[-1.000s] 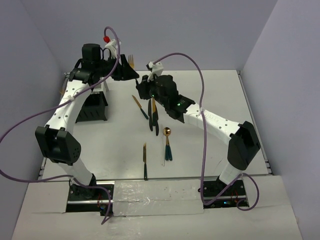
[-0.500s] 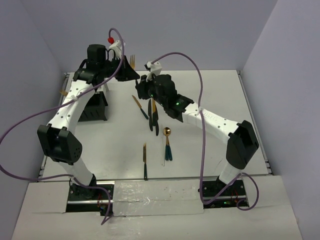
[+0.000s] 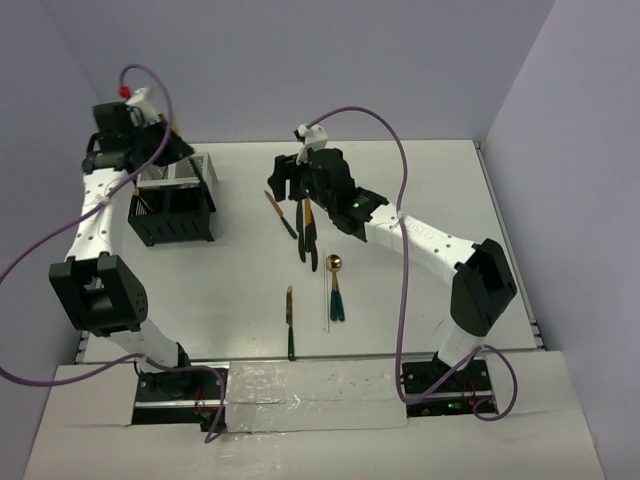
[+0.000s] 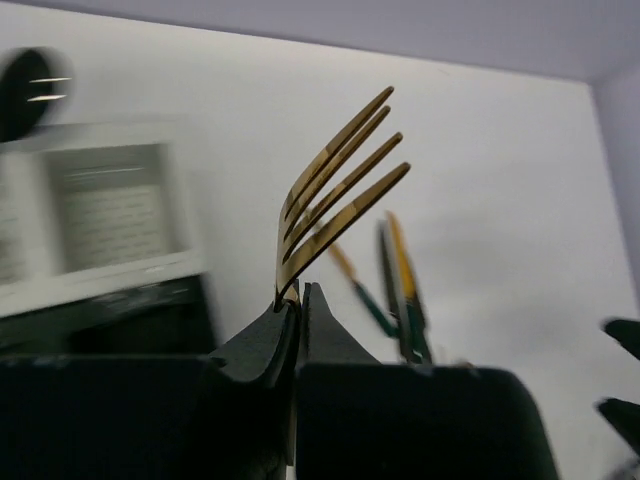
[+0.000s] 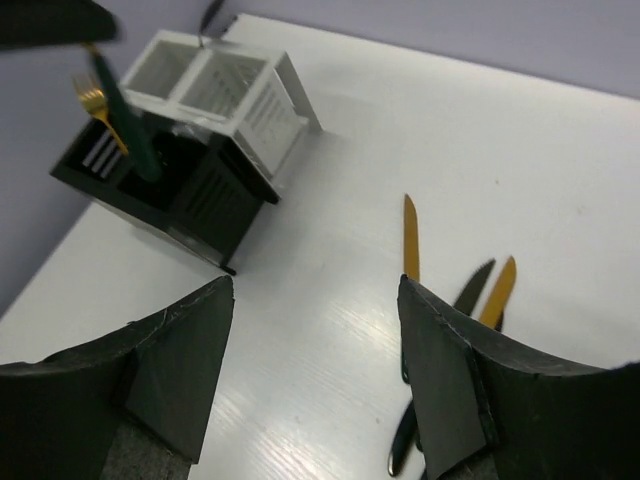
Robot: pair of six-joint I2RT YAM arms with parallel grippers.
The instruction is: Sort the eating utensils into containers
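Observation:
My left gripper (image 4: 297, 292) is shut on the neck of a gold fork (image 4: 340, 190), whose tines stick up past the fingertips. In the top view the left gripper (image 3: 168, 142) hangs over the back of the black caddy (image 3: 175, 200). The right wrist view shows the fork's green handle (image 5: 125, 120) hanging over a compartment of the caddy (image 5: 215, 195). My right gripper (image 5: 315, 290) stands wide open and empty above the table; in the top view the right gripper (image 3: 284, 182) is beside three knives (image 3: 303, 228). A gold-bowled spoon (image 3: 335, 283) and another knife (image 3: 290, 322) lie nearer.
A thin white stick (image 3: 326, 300) lies beside the spoon. Another gold fork (image 5: 92, 98) stands in the caddy's left compartment. Purple walls close the table at the back and on both sides. The caddy stands near the table's left edge.
The left gripper closed on the fork and swung it from mid-table left to over the caddy. The right gripper opened wide and stayed near the knives.

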